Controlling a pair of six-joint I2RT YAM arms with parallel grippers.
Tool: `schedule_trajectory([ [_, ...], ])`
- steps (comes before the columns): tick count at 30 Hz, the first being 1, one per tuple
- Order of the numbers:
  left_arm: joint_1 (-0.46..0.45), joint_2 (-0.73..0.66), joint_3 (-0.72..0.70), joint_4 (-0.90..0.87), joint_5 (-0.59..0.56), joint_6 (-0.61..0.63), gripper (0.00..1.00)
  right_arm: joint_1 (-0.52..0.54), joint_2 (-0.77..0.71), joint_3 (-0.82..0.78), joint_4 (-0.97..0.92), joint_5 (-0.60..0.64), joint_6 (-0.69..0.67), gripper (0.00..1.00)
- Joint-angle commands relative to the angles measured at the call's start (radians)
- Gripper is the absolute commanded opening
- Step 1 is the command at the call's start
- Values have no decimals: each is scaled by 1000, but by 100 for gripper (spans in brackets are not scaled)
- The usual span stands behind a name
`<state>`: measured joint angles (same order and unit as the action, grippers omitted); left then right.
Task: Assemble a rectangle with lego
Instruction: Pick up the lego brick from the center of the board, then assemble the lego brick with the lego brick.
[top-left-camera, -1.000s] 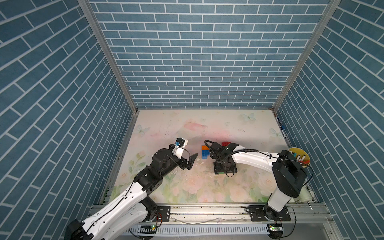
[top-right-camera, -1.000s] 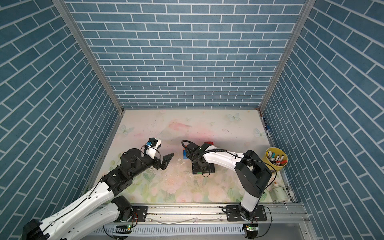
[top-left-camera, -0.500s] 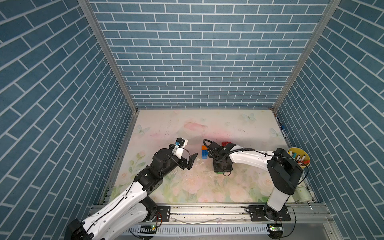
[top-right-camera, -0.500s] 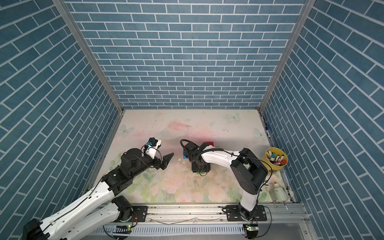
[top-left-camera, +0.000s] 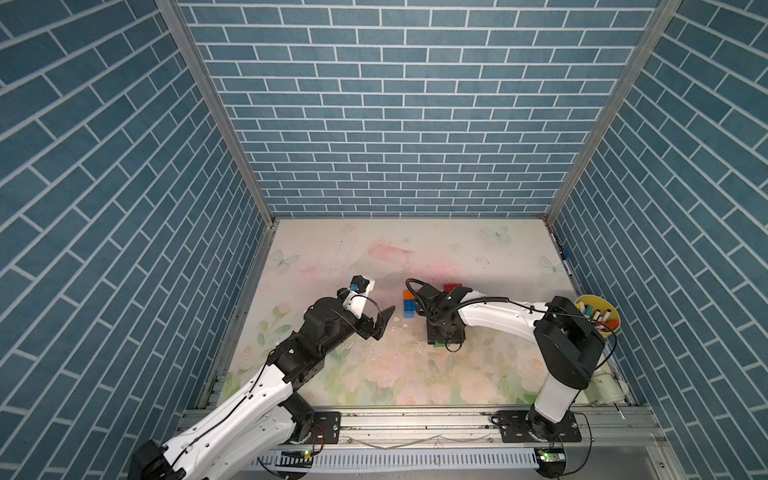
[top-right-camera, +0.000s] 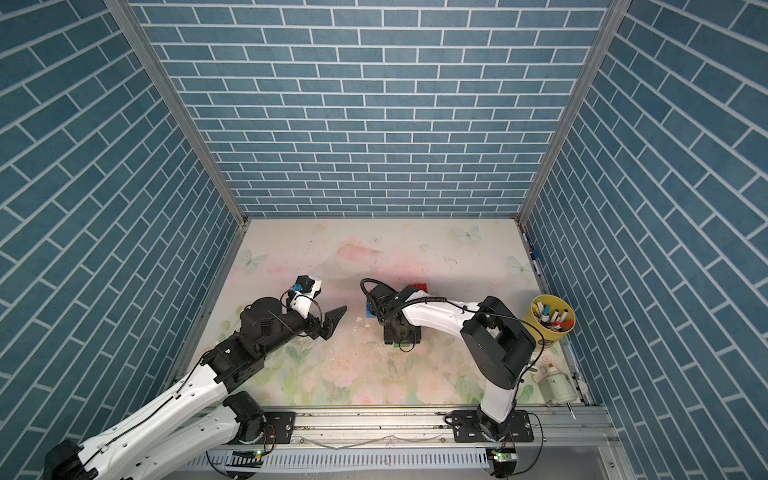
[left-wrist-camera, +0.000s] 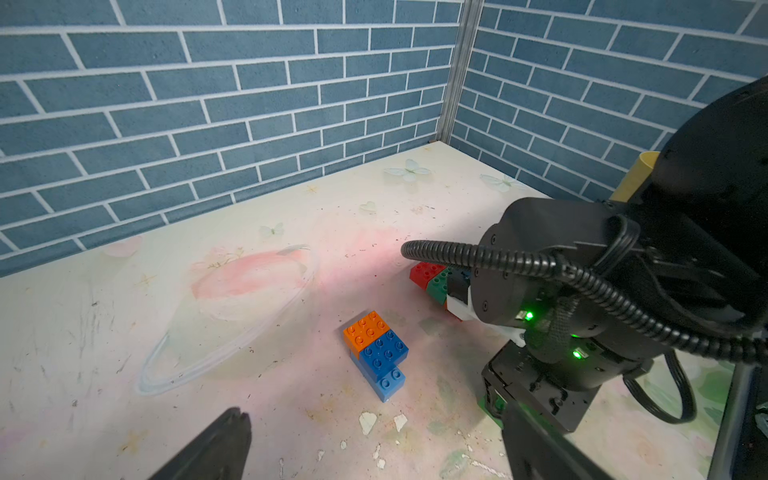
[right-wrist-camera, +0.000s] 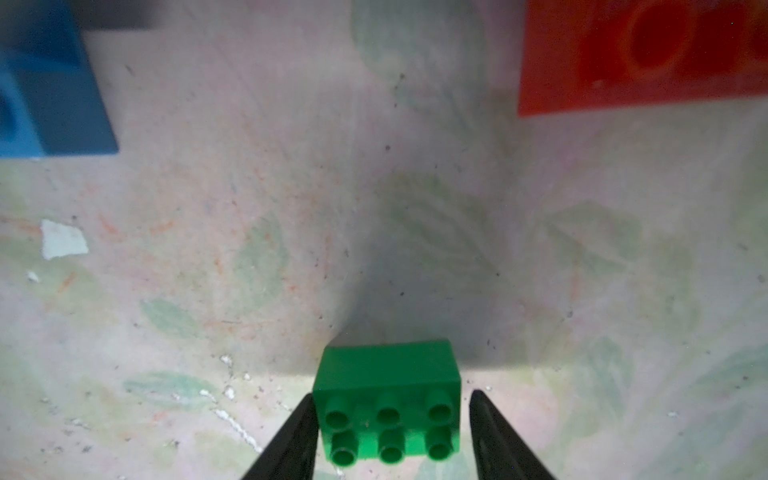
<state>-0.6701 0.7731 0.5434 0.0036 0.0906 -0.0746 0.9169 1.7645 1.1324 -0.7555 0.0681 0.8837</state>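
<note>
A green lego brick (right-wrist-camera: 386, 365) lies studs-up on the floral table between the fingers of my right gripper (right-wrist-camera: 392, 395). One finger touches its side and a thin gap separates the other, so the gripper is open. In both top views the right gripper (top-left-camera: 444, 332) (top-right-camera: 401, 332) points straight down and only a green sliver (top-left-camera: 438, 343) shows under it. Orange (left-wrist-camera: 365, 328) and blue (left-wrist-camera: 384, 351) bricks form a stack left of it. A red brick (left-wrist-camera: 424, 272) and a dark green one (left-wrist-camera: 438, 284) lie behind. My left gripper (top-left-camera: 382, 324) (left-wrist-camera: 372, 415) hovers open and empty.
A yellow cup of marker pens (top-left-camera: 598, 311) stands at the right edge, with a white bottle-like object (top-left-camera: 604, 388) lying nearer the front. Blue brick-pattern walls enclose three sides. A metal rail (top-left-camera: 415, 419) runs along the front.
The right arm has shifted slightly while its gripper stays down over the green brick. The left arm has not moved.
</note>
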Motion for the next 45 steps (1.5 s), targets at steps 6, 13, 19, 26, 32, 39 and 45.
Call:
schedule_trajectory([
  [6, -4, -4, 4, -16, -4, -7, 100, -2, 24, 12, -15, 26, 24, 55],
  [13, -4, -3, 2, -13, -9, -17, 100, -3, 16, 14, 2, 19, 18, 47],
  [19, -3, -16, 5, -8, -76, -39, 100, 3, -19, 90, -64, 53, -9, 43],
  [26, 14, 37, 65, -45, -292, -80, 100, 14, 53, 303, -166, 6, -55, 44],
  [32, 74, 27, 55, -26, -313, -89, 100, 14, 162, 420, -186, -54, -55, 44],
  [39, 92, 11, 31, -8, -303, -80, 100, 5, 272, 539, -219, -64, -55, 44],
  [45, 92, -1, 22, -8, -308, -69, 100, -9, 332, 608, -247, -63, -67, 44],
])
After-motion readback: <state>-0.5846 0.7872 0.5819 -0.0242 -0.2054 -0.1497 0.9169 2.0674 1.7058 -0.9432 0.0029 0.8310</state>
